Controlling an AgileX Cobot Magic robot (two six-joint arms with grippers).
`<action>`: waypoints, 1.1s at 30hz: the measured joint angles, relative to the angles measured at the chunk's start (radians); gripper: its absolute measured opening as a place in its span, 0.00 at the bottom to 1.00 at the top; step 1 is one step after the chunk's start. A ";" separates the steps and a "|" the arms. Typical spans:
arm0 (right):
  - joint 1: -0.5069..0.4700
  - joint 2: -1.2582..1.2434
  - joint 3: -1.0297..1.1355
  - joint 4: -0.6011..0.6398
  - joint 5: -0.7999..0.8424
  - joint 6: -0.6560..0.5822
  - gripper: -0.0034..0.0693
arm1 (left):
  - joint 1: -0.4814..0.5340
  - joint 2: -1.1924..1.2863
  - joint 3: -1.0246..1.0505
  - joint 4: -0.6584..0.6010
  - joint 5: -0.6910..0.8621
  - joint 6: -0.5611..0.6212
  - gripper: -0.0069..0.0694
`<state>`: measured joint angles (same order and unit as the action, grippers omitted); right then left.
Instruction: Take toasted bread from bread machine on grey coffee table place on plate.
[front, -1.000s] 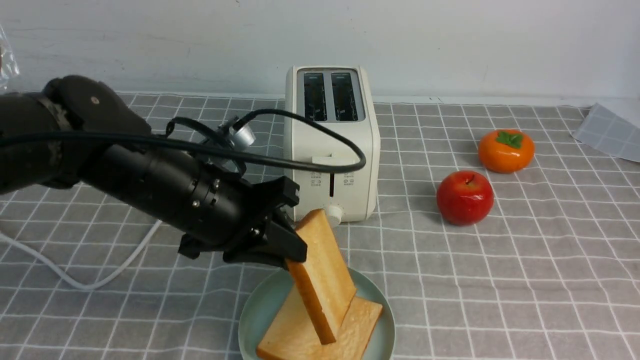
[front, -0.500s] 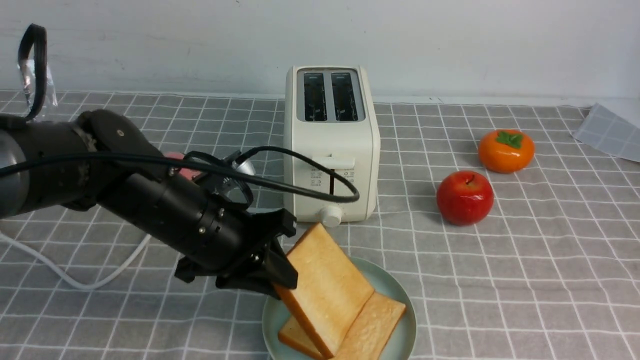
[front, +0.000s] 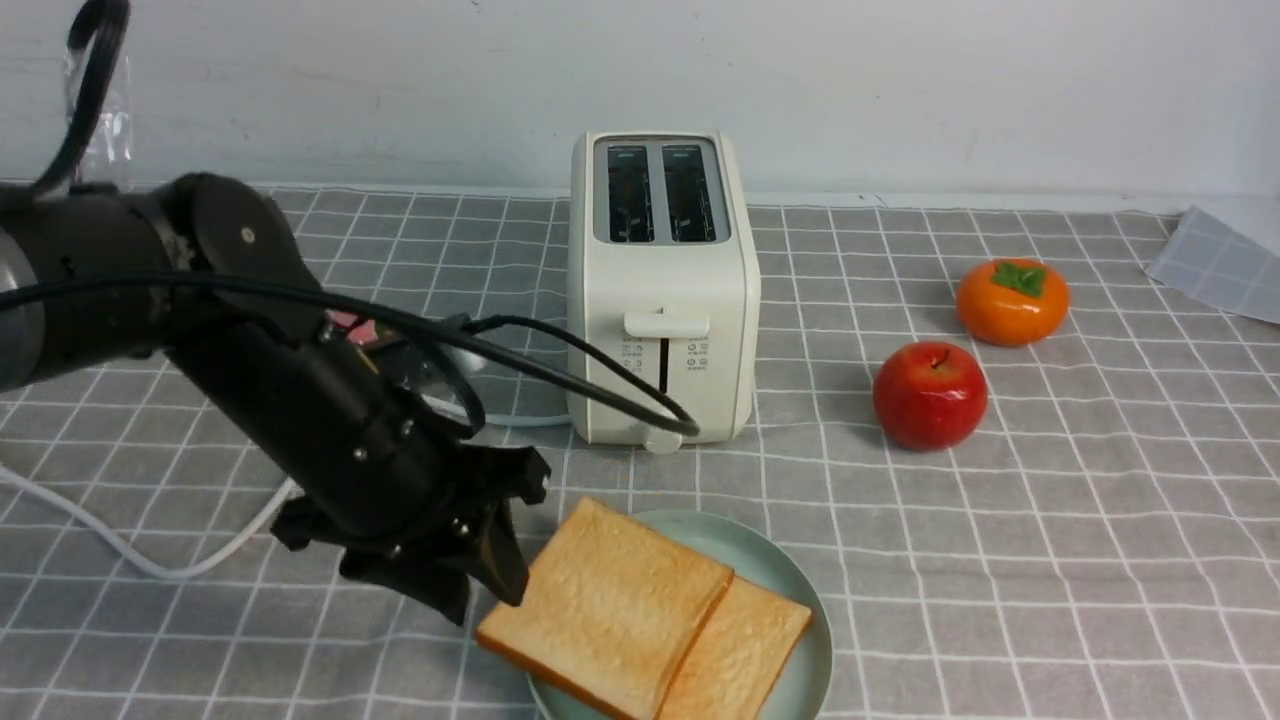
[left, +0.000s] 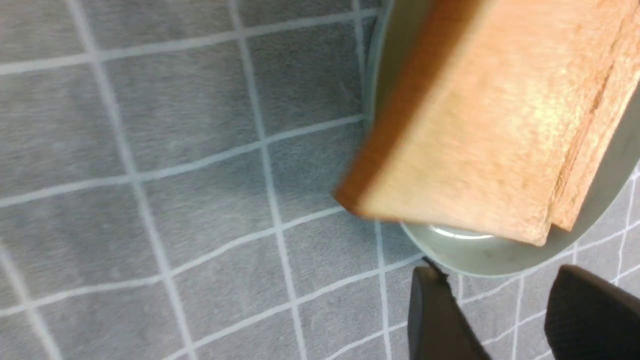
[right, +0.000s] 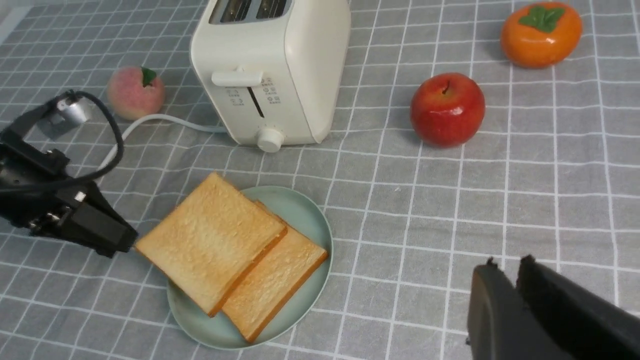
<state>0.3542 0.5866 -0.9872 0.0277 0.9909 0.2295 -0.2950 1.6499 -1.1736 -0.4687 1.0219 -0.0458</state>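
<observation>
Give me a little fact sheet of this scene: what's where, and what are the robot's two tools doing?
Toaster: cream-white, both slots empty, on the grey checked table
Plate: pale green, in front of the toaster
Toast: top slice overlaps lower slice, overhanging the plate rim
Left tool: open, beside the top slice, gripping nothing
Right tool: jaws nearly together, empty
Fruit: apple and persimmon right of toaster; peach left of it
</observation>
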 joint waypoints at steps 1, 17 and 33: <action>0.000 0.000 0.000 -0.016 -0.001 0.000 0.15 | 0.000 -0.014 -0.020 0.052 0.019 -0.043 0.45; 0.000 -0.107 0.068 -0.233 -0.158 0.051 0.07 | 0.000 -0.624 0.137 0.338 -0.049 -0.193 0.07; 0.000 -0.548 0.542 -0.553 -0.782 0.356 0.05 | 0.000 -1.366 0.732 0.297 -0.477 -0.200 0.07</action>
<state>0.3542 0.0382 -0.4449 -0.5248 0.2091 0.5858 -0.2950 0.2842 -0.4419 -0.1719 0.5446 -0.2454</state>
